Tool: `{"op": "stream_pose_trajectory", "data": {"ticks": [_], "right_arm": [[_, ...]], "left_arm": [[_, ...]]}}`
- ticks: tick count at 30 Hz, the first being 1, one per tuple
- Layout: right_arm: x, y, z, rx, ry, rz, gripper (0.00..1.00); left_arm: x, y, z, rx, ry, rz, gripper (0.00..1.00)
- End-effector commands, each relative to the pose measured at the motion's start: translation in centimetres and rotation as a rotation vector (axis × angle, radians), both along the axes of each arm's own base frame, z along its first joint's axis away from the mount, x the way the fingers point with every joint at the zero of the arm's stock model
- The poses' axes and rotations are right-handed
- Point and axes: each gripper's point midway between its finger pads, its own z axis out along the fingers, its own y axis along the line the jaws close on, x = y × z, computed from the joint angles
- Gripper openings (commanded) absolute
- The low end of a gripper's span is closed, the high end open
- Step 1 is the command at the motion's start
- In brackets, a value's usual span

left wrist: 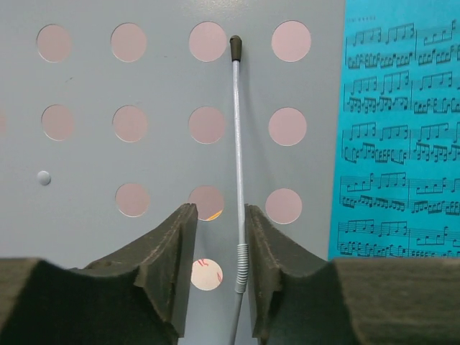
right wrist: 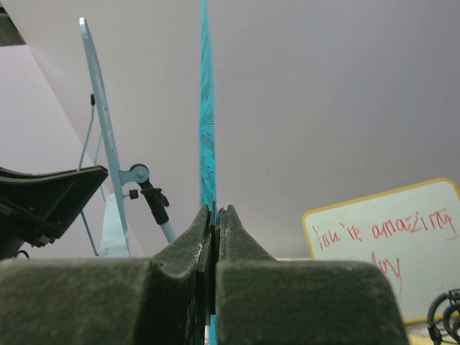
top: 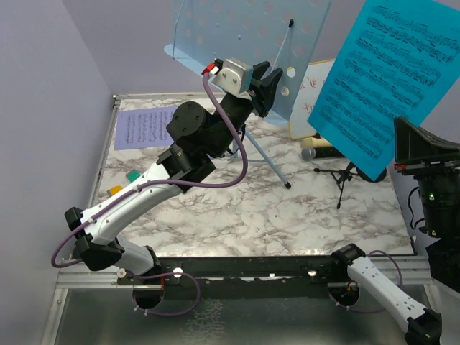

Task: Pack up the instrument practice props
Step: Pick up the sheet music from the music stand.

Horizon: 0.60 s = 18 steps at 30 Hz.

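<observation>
1. Music rack [top: 215,29]: pale blue, perforated, upright on its tripod legs at the back of the bench [top: 237,215]. Not folded.
2. Left claw [left wrist: 219,215]: raised to the rack's panel, jaws at a narrow gap, gripping nothing. The rack's thin white wire [left wrist: 239,144] runs down the panel between the fingers, close to one of them.
3. Right claw [right wrist: 215,212]: clamped shut on the right edge of the cyan sheet [top: 381,79]. It holds the sheet up in the air to the right of the rack, apart from the panel.
4. On the bench, with neither claw on them:
   - lilac printed sheet [top: 144,128], flat at back left
   - small black tripod stand, at right
   - cream microphone [top: 320,149], lying just behind it
5. Progress, my read: early. One sheet is lifted off the rack, nothing is stowed, and no box or bag shows. Left to do: put the cyan sheet away, collapse the rack, collect the lilac sheet, the tripod stand and the microphone.
6. Not props: whiteboard [right wrist: 388,237], green block [top: 133,175], orange block [top: 115,190].
7. Writing:
   - Both sheets carry printed music staves; no title is legible.
   - The whiteboard has red handwriting, "you're amazing". The second line is partly hidden by the claw, possibly "day".
   - No brand marks are readable.
</observation>
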Motion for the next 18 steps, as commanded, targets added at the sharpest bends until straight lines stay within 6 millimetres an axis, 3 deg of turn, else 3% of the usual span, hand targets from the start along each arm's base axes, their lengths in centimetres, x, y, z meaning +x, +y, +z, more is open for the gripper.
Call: {"op": "stream_pose_trajectory", "data": {"ticks": [1,7,10,15,18], "right_arm": [[0.1,-1.0,-2.6,0.004,0.104,-0.044,0.0],[0.9,-0.6,-5.4,-0.023,0.208,-0.038,0.0],[1.5,0.2,-7.0,-0.038,0.263,-0.012,0.0],[2.8,1.9,-9.6,-0.045,0.35,0.044,0.01],[3.6,2.8,-11.4,-0.052,0.402,0.074,0.01]], "left_arm": [[0.4,1.5,0.2,-0.03,0.013,0.051,0.43],[-0.7,3.0,0.6,-0.037,0.021,0.043,0.68],[-1.4,3.6,0.1,-0.017,0.043,0.025,0.75],[-3.0,4.9,-2.5,0.043,0.073,-0.012,0.97],[-4.3,5.6,-4.8,0.114,0.094,-0.045,0.99]]}}
